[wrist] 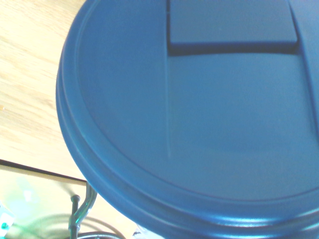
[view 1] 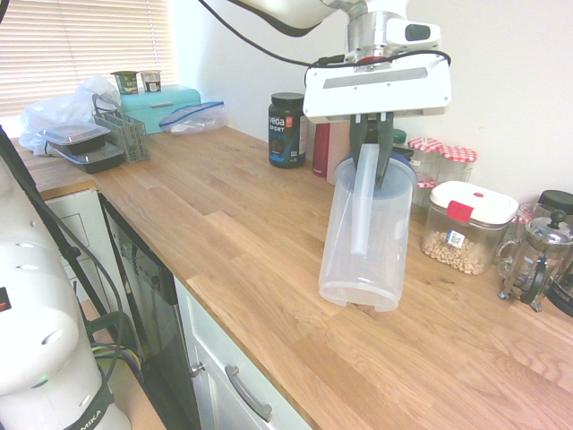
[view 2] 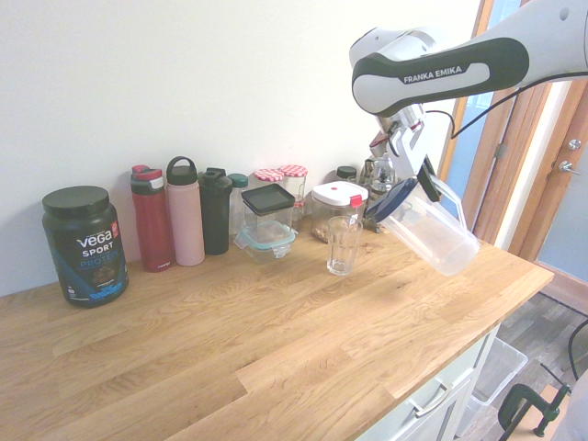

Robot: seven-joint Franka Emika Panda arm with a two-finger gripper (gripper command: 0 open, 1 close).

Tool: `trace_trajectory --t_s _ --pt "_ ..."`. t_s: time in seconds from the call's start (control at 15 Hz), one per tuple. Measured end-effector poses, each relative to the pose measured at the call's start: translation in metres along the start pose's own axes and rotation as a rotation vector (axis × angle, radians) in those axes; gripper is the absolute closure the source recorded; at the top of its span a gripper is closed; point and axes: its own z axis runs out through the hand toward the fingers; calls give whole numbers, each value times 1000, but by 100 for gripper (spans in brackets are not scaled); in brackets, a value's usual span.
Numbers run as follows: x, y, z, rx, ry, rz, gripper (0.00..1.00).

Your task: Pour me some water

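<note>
Gripper (view 1: 376,166) fingers were squeezed on the handle of a clear plastic pitcher (view 1: 365,237), held tilted above the wooden counter (view 1: 269,242). Only the second outside view showed the ribbed drinking glass (view 2: 343,244) beside it. Up close, its round lid (wrist: 199,114) looked blue, maybe smooth.

1. The gripper (view 1: 373,159) clamps the handle of a clear jug (view 1: 367,240), held tilted above the counter (view 1: 260,242).
2. A white-lidded tub (view 1: 466,226) and a French press (view 1: 538,255) stand along the counter's back edge.
3. A black canister (view 1: 287,130) stands farther along that edge.
</note>
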Motion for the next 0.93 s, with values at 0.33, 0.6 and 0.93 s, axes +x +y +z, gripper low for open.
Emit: trace_trajectory --t_s 0.33,0.6,0.93 --pt "-51 68 2 168 155 91 100" --pt "-93 83 61 356 209 201 100" --pt "-96 54 95 551 290 377 100"
